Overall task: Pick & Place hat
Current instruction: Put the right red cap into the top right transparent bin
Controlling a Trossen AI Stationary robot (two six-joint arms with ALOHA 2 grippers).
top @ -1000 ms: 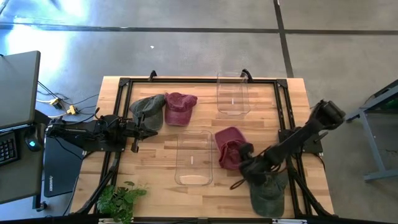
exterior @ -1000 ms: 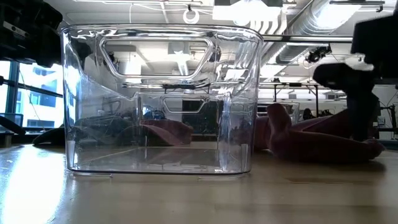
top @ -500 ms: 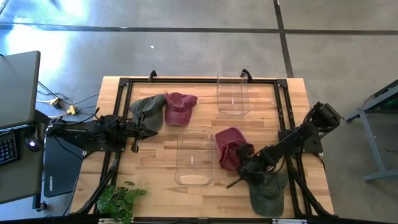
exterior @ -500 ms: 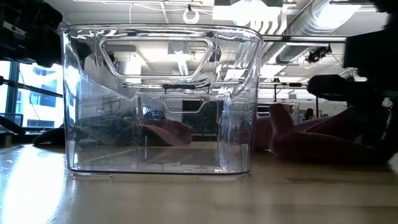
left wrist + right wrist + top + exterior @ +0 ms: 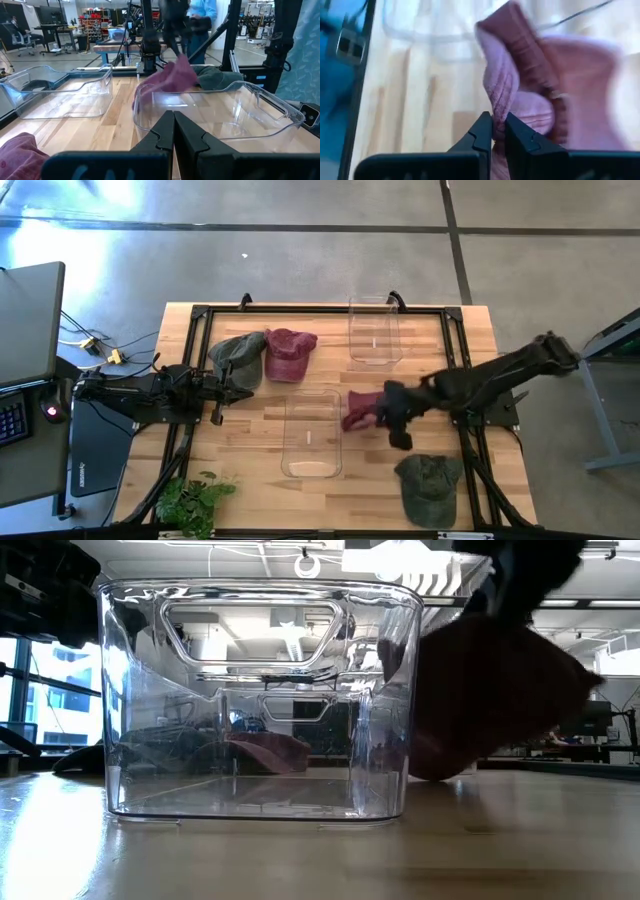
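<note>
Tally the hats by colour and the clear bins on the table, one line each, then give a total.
Maroon hats: 2, one by the left arm, one held by the right gripper at.
Green hats: 2, at and.
Clear bins: 2, at and.
Total: 6.

Maroon hat (image 5: 362, 409) — soft, matt ribbed cloth; bin (image 5: 312, 434) — clear glossy plastic; table (image 5: 260, 480) of pale wood.
</note>
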